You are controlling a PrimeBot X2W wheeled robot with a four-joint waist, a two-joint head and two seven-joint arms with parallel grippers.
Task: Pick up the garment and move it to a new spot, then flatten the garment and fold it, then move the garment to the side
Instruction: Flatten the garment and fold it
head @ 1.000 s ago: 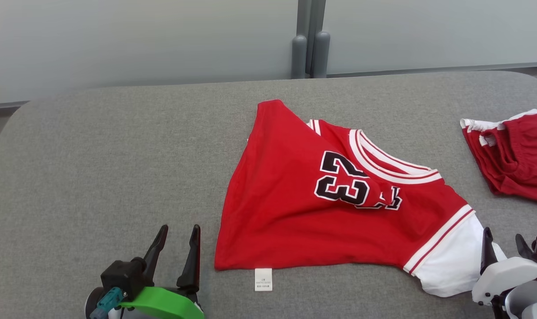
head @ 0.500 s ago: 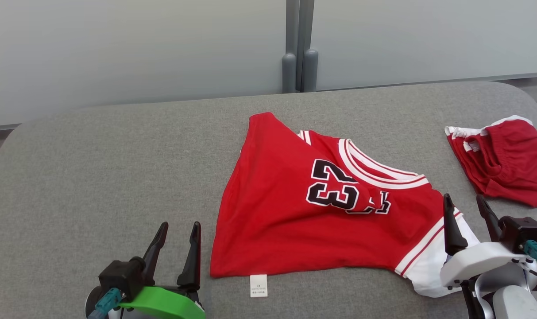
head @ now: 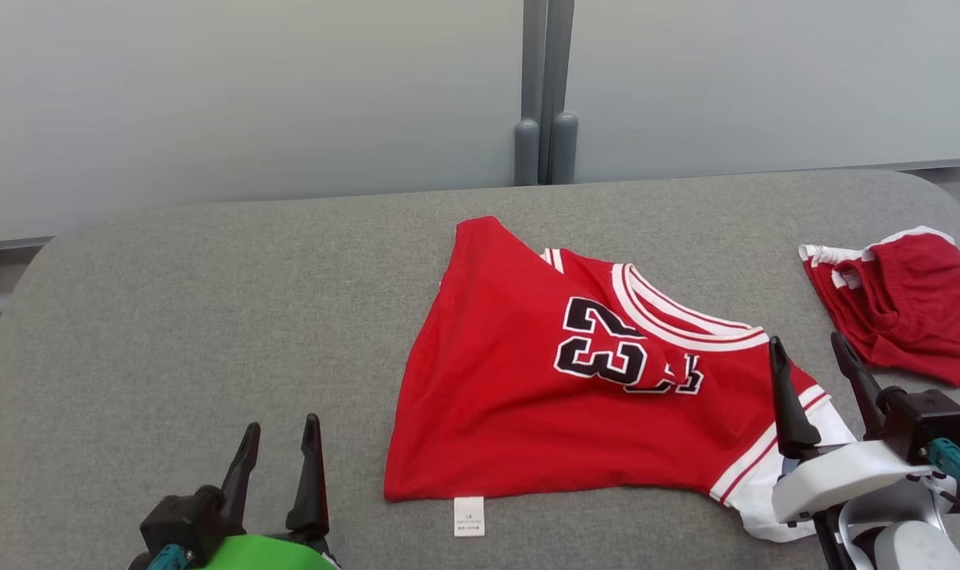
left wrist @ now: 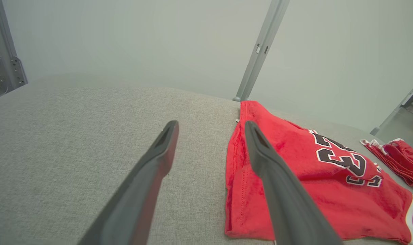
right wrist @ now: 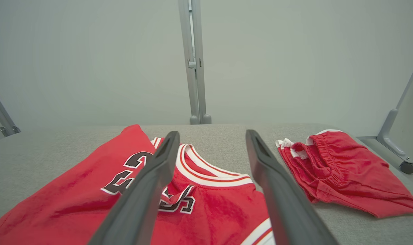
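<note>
Red jersey with a black 23 [head: 543,396] sprawls toward the right edge of the grey fabric table [head: 210,317]. Its long axis runs left-right, collar pointing right, probably folded over itself. Left gripper [head: 282,423] and right gripper [head: 806,339] both gape empty. Head view catches a white label [head: 469,516]; right wrist view adds the red shorts' elastic waistband [right wrist: 323,153].

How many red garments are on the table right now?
2. The red jersey lies rumpled in the middle of the grey table; the red shorts sit bunched near its right edge, apart from the jersey. Folds could hide more.
</note>
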